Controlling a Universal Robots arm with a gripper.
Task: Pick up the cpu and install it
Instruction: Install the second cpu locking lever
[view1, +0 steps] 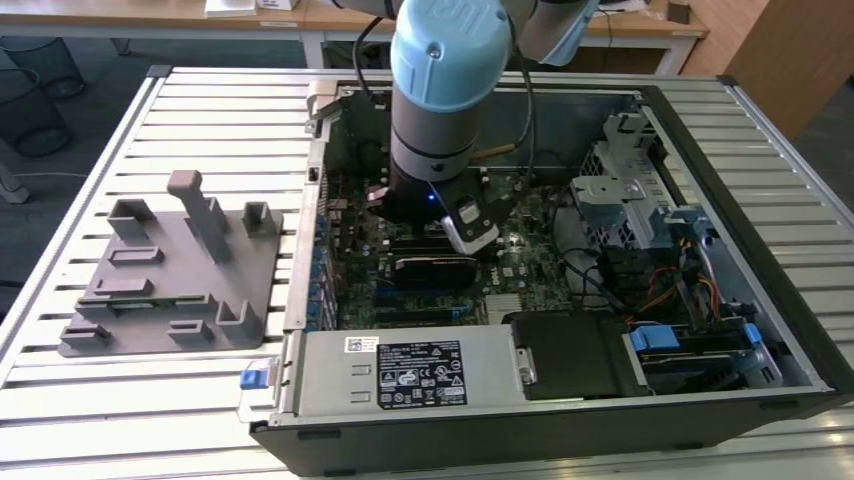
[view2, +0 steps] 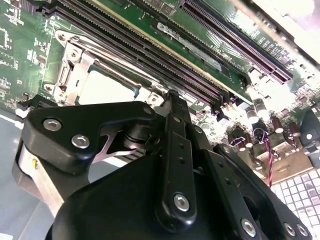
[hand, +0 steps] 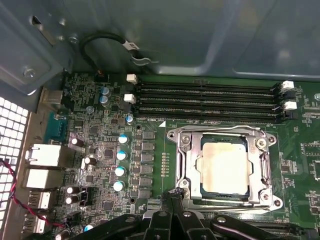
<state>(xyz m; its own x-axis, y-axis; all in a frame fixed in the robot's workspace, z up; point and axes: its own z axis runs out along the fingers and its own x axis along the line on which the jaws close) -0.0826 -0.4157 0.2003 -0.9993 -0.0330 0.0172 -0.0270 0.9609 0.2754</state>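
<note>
My pincer (hand: 172, 196) is fingers together, nothing clamped, tip just off the socket frame (hand: 182, 165) on the motherboard (hand: 150, 150). The cpu (hand: 223, 166) is seated flat inside that frame, silvery top up; in the second wrist view it's at 10 o'clock from the tip. Memory slots (hand: 205, 102) run beyond it. Grey fixture tray (view1: 160, 280) is outside the case, at 9 o'clock in the exterior view, on the table (view1: 134, 400).

light: even, bright | glare: cpu (hand: 223, 166) lid washed out, second wrist view corner blown | blur: gripper (view2: 170, 97) linkage soft close-up
</note>
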